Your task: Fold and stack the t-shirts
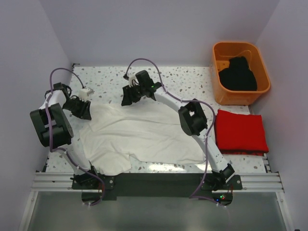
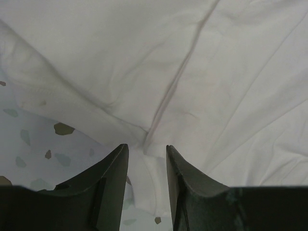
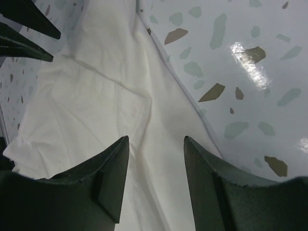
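**Top view.**
- Nearest: mounting rail (image 1: 154, 182) carrying both arm bases.
- White shirt (image 1: 144, 134): spread rumpled over the middle of the table (image 1: 192, 77), not yet folded.
- Left gripper (image 1: 84, 114): at the shirt's far-left corner.
- Right gripper (image 1: 129, 98): at the shirt's far edge, near the middle.
- Red shirt (image 1: 240, 132): folded square, on the table to the right, apart from the white one.
- Black shirt (image 1: 238, 74): heaped in the orange tub (image 1: 236, 44) at the far right corner.

**Left wrist.**
- Left gripper (image 2: 146, 147): jaws apart, straddling a crease of the white shirt (image 2: 216, 72). Cloth runs into the gap, and no clamp on it shows.
- Speckled table (image 2: 29, 139): bare at the left.

**Right wrist.**
- Right gripper (image 3: 156, 139): jaws wide apart above a strip of white shirt (image 3: 106, 96), holding nothing.
- Bare table (image 3: 231, 57): to the right of the strip.

**Step in hand, as judged.** Taking hold of the white shirt's far edge for a fold.
- Each gripper should bite the edge itself, not a loose ridge.
- Both should take the same layer, with the span between them pulled taut.
- Both should lift and carry together, so the fold line lies straight and the near hem does not drag.

**Count.**
- Shirts: three (one white, one red, one black); one of them is folded.
- Tubs: one.
- Arms: two.
- Grippers: two.
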`<action>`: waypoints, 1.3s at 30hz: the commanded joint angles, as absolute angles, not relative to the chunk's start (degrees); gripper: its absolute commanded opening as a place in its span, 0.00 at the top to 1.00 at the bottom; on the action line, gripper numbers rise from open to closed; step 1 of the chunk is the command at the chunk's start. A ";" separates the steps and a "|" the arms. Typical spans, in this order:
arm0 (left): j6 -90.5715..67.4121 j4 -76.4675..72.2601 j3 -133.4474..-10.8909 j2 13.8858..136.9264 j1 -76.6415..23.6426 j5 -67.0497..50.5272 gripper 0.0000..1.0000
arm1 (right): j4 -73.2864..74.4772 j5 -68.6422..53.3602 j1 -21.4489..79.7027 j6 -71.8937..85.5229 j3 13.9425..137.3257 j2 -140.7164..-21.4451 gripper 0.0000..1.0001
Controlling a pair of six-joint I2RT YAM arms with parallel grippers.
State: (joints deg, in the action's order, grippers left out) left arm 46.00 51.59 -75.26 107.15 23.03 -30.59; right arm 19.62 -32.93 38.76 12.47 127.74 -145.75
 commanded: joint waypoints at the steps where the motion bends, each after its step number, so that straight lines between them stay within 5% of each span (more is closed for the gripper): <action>1: 45.79 52.83 -73.75 103.18 23.03 -30.15 0.58 | 11.52 -33.40 40.34 18.72 132.27 -147.47 0.47; 39: 40.87 47.81 -71.28 105.99 23.03 -25.84 0.57 | 8.26 -36.39 45.26 20.30 132.89 -153.45 0.56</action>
State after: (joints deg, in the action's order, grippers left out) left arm 42.15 49.89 -71.33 105.32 22.96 -26.24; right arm 11.05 -34.33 44.14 19.59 130.58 -153.38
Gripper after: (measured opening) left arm 0.431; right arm 0.447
